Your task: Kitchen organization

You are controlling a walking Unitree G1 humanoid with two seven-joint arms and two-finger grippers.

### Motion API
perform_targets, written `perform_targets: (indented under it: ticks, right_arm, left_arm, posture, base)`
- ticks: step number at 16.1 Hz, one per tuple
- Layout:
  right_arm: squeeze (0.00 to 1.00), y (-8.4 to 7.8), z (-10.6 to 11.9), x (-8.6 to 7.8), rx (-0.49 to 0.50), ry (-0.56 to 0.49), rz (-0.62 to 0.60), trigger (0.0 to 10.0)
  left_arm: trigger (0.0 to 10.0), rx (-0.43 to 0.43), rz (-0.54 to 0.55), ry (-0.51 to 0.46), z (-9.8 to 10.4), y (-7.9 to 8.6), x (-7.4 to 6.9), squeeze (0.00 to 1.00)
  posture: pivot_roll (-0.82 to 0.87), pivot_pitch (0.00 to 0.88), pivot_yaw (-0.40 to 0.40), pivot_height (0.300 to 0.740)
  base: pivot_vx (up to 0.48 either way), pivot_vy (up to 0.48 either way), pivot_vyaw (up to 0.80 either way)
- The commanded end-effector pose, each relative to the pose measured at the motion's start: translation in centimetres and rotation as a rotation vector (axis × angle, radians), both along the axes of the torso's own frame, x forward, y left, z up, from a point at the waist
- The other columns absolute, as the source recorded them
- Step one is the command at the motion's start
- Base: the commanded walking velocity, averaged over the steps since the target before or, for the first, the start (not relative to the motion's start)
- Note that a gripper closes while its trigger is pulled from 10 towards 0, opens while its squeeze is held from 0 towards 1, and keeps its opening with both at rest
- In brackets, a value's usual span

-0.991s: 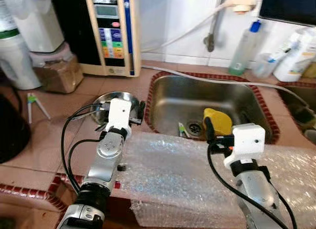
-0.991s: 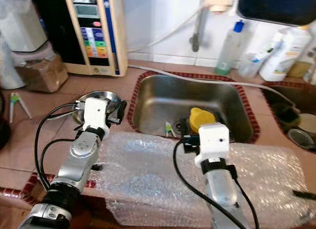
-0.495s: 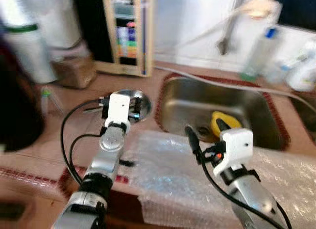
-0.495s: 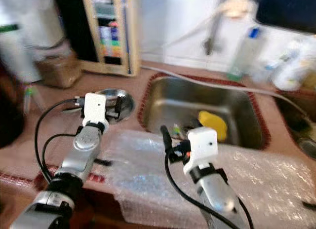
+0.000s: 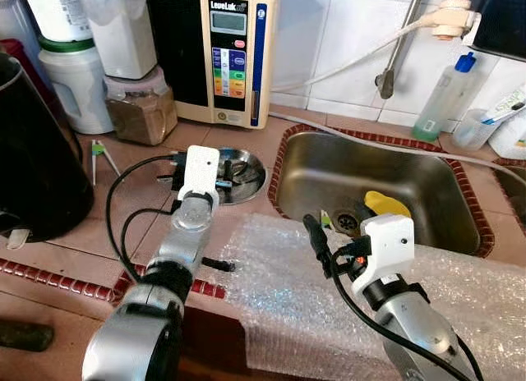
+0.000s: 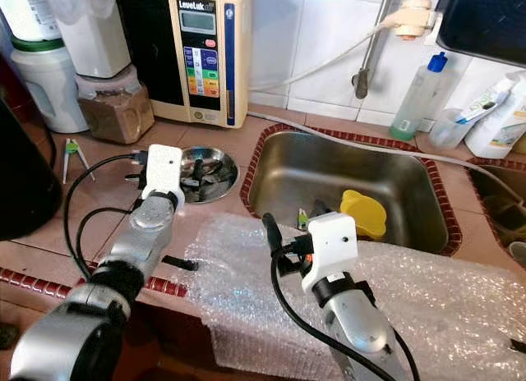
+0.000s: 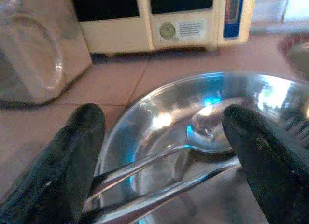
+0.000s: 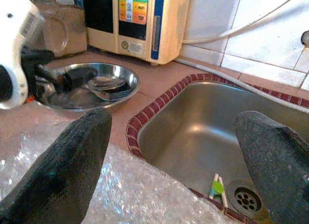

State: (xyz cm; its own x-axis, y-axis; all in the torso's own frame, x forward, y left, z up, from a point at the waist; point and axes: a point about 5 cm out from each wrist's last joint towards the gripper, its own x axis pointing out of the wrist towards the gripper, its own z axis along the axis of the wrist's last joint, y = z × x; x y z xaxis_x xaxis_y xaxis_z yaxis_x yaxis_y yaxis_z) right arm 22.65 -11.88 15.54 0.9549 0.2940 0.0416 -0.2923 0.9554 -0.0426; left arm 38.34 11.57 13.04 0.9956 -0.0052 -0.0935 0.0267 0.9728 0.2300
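Bowl (image 7: 203,118): polished metal, mirror glossy; spoons (image 7: 159,161) inside same. Sink (image 5: 370,184): brushed steel, duller sheen. Counter (image 5: 140,208): matt terracotta tile. Bubble wrap (image 5: 329,291): clear plastic, bumpy, glinting. Wall at 12 o'clock: glossy white tile. Gripper fingers (image 8: 72,166): matt black.

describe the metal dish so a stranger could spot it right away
Find the steel sink. Just to its left, on the tiled counter in front of the cream water machine, sits a shallow round steel dish holding spoons; it is the only shiny thing there.

both arms reach forward; left gripper (image 7: 161,137) and right gripper (image 8: 183,151) fingers spread apart.
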Motion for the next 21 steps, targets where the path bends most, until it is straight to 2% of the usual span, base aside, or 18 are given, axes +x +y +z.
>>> perform_targets:
  ticks: [1,6,7,11,14,21]
  right_arm:
    - [0.0,0.3,0.4,0.1,0.002,-0.015,-0.004,10.0]
    - [0.0,0.6,0.3,0.3,0.009,-0.018,-0.014,10.0]
    - [0.0,0.7,0.3,0.4,0.008,-0.019,-0.011,10.0]
    - [0.0,0.8,0.1,0.7,0.005,-0.02,-0.006,10.0]
    - [0.0,0.8,-0.2,0.7,0.005,-0.018,-0.013,10.0]
    - [0.0,0.5,-0.7,0.9,-0.002,-0.013,-0.014,10.0]
  left_arm:
    - [10.0,0.076,-0.023,0.053,-0.5,-0.4,0.1,0.0]
    - [10.0,0.182,-0.036,0.087,-0.6,0.5,0.3,0.0]
    - [10.0,0.225,-0.039,0.093,-0.5,1.1,0.4,0.0]
    - [10.0,0.284,-0.028,0.121,-1.0,3.4,0.2,0.0]
    - [10.0,0.337,-0.038,0.153,-2.1,5.1,-0.7,0.0]
    - [10.0,0.376,-0.056,0.176,-3.2,7.0,-2.7,0.0]
  posture:
    - [0.0,0.0,-0.001,0.74]
    - [0.02,0.0,0.013,0.74]
    - [0.03,0.0,0.013,0.74]
    - [0.04,0.0,0.028,0.74]
    - [0.05,0.0,0.043,0.74]
    - [0.07,0.0,0.03,0.74]
  base:
    - [0.0,0.0,0.0]
    - [0.0,0.0,0.0]
    - [0.0,0.0,0.0]
    - [0.0,0.0,0.0]
    - [0.0,0.0,0.0]
    - [0.0,0.0,0.0]
